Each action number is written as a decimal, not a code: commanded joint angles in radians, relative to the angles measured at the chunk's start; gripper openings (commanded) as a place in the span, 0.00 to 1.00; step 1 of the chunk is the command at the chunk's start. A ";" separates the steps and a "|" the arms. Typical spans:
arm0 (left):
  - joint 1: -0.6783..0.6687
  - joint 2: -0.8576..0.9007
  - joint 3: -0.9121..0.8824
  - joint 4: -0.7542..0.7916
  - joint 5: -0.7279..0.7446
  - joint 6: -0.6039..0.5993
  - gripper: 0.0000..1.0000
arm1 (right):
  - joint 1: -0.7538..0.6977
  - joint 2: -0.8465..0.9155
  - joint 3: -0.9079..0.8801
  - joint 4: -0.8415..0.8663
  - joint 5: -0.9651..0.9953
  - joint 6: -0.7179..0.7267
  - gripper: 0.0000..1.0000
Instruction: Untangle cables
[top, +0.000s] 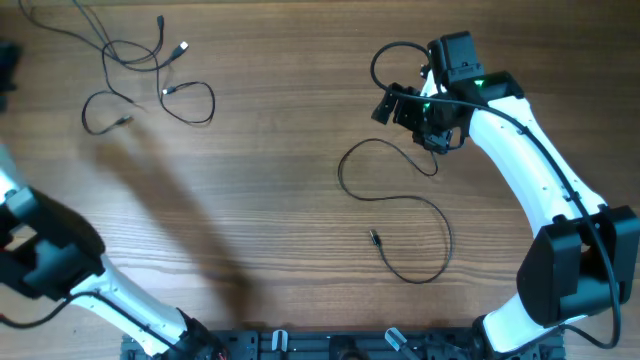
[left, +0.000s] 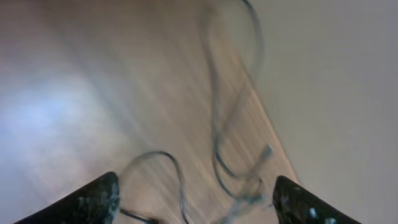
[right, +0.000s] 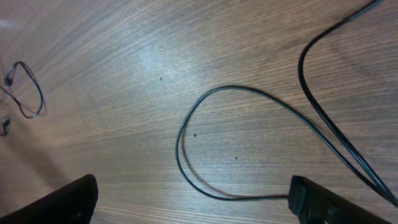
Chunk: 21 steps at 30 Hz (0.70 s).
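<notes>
Overhead and wrist views: jaws apart, nothing held

A brown wood-grain table (top: 280, 200) fills the overhead picture. The white-and-black right arm (top: 520, 150) reaches from the lower right toward the upper middle, and the white-and-black left arm (top: 60, 260) runs up the left edge. A tangled bunch of thin black cables (top: 140, 70) lies at the upper left of the table, its loops crossing one another. Well apart from it, a single thin black cable (top: 400, 200) curls right of centre, one end passing under the right arm's head. The right gripper (right: 193, 198) stands open above a loop of that cable, gripping nothing. The left gripper (left: 196, 200) is spread wide over the blurred tangle, nothing between its fingers. A small plug (top: 374, 237) ends the single cable
</notes>
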 joint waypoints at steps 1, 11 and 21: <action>-0.119 0.051 0.004 0.034 0.124 0.206 0.92 | 0.005 -0.005 -0.001 -0.006 -0.002 0.008 1.00; -0.265 0.256 0.004 0.073 -0.209 0.224 0.89 | 0.005 -0.005 -0.001 -0.021 -0.002 0.005 1.00; -0.237 0.203 0.005 0.109 -0.123 0.076 0.04 | 0.005 -0.005 -0.001 -0.043 -0.002 0.005 1.00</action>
